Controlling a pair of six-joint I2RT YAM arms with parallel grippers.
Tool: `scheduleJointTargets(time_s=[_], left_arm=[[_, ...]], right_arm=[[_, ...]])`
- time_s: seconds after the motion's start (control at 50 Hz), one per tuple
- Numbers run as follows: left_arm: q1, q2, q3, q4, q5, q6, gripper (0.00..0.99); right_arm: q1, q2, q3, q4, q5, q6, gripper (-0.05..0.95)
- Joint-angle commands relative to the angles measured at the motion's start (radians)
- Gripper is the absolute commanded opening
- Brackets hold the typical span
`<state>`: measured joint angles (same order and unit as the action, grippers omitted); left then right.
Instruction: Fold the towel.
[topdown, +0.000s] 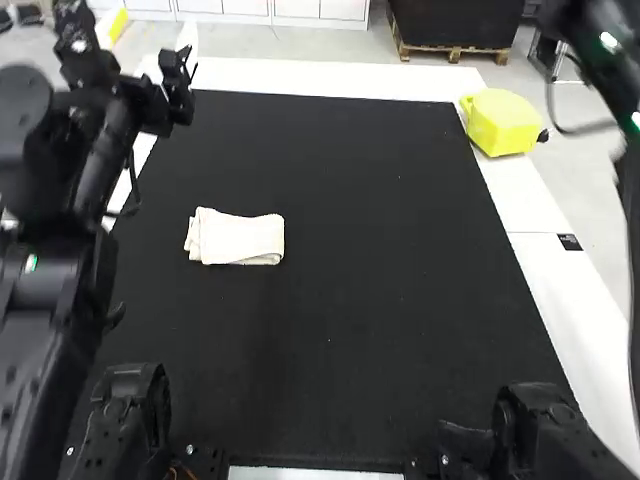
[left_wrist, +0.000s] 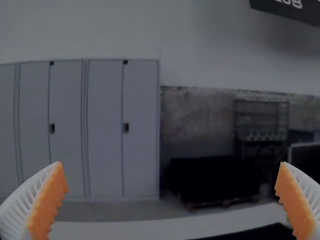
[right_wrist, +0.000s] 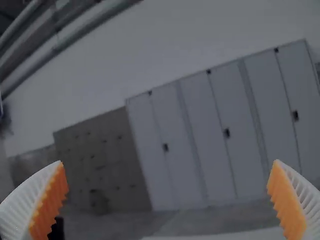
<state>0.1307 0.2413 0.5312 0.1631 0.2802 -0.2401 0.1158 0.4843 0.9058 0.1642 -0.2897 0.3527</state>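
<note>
The cream towel lies folded into a small, flat rectangle on the black mat, left of centre, with stacked layers showing along its left and near edges. Beyond it to the left, my left gripper is raised near the table's far left corner, apart from the towel. In its own wrist view the left gripper has its orange-padded fingers wide apart, nothing between them. My right gripper also stands open and holds nothing; its camera faces lockers and a wall.
A yellow tape-measure-like object sits on the white border at the far right. The black mat stretches across the table's middle. The right arm is raised at the right edge.
</note>
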Motion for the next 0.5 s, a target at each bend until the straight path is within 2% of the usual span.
scheduleJointTargets(time_s=[0.0, 0.12, 0.28, 0.36, 0.42, 0.44, 0.48], left_arm=[[-0.008, -0.103, -0.019, -0.016, -0.016, -0.03, 0.969], [-0.008, -0.215, -0.036, -0.063, -0.019, -0.056, 0.969], [-0.003, -0.246, -0.025, -0.135, -0.033, -0.053, 0.969], [-0.003, -0.246, -0.033, -0.151, -0.105, -0.008, 0.969], [-0.002, -0.246, -0.065, -0.114, -0.119, 0.021, 0.969], [-0.002, -0.246, -0.092, -0.083, -0.127, 0.025, 0.969], [0.0, -0.246, -0.135, -0.013, -0.173, 0.038, 0.969]], right_arm=[[-0.056, -0.164, -0.028, -0.025, 0.006, 0.019, 0.92], [-0.105, -0.331, -0.064, -0.058, 0.023, -0.008, 0.92], [-0.171, -0.493, -0.134, -0.077, 0.092, -0.05, 0.92], [-0.191, -0.478, -0.151, -0.201, 0.113, -0.089, 0.92], [-0.197, -0.481, -0.211, -0.2, 0.119, -0.179, 0.92], [-0.199, -0.48, -0.243, -0.189, 0.124, -0.184, 0.92], [-0.199, -0.48, -0.298, -0.155, 0.139, -0.184, 0.92]])
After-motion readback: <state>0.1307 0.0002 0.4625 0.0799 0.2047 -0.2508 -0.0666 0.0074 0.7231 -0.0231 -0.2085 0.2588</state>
